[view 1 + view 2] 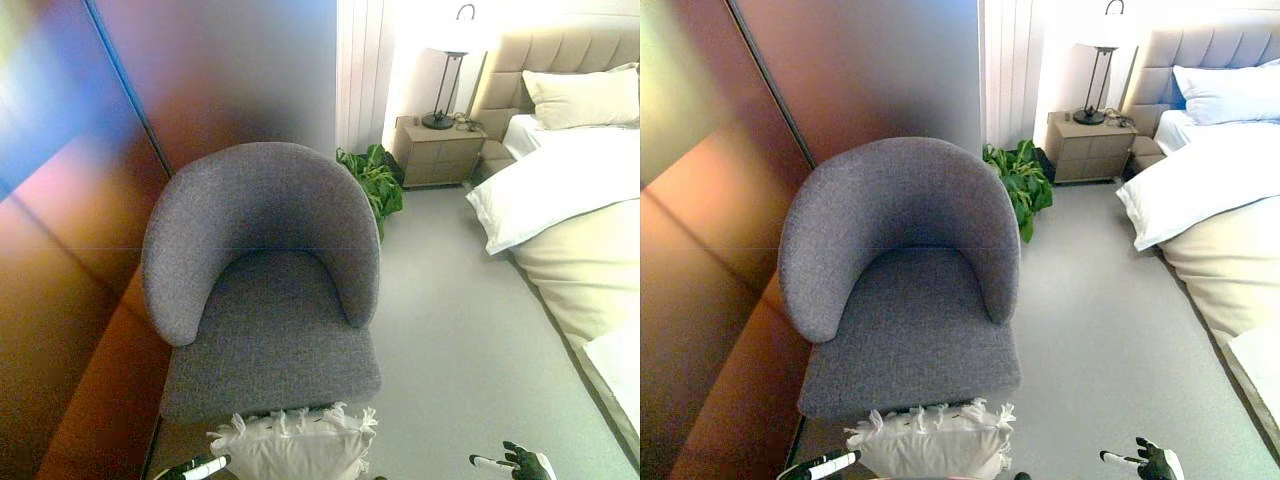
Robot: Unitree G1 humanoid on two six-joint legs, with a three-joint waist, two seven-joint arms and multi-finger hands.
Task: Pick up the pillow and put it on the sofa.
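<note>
Overhead, a brown panelled wall (730,200) fills the left side and a grey carpet (1100,340) runs down the right. At the right edge lies a bed (1230,230) with a white duvet (1200,190), a pillow on it (1230,92) and a padded headboard (1155,70) behind. Centre of view sits the sofa (905,290), a grey one-seat tub chair with a curved back, its seat bare. Beyond it, near the bed, stands a nightstand (1090,148) with a lamp (1102,60) on top, and a green plant (1020,185) sits on the floor between nightstand and sofa. The white fringed cushion (932,440) is at the bottom edge, just in front of the sofa's front edge and not on the seat. The left hand (825,465) shows at the cushion's lower left corner, one white-tipped finger pointing towards it; whether it grips the cushion cannot be told, since most of the hand is cut off by the frame. The right hand (1148,462) is at the lower right, apart from the cushion, fingers spread and loosely extended, holding nothing.
</note>
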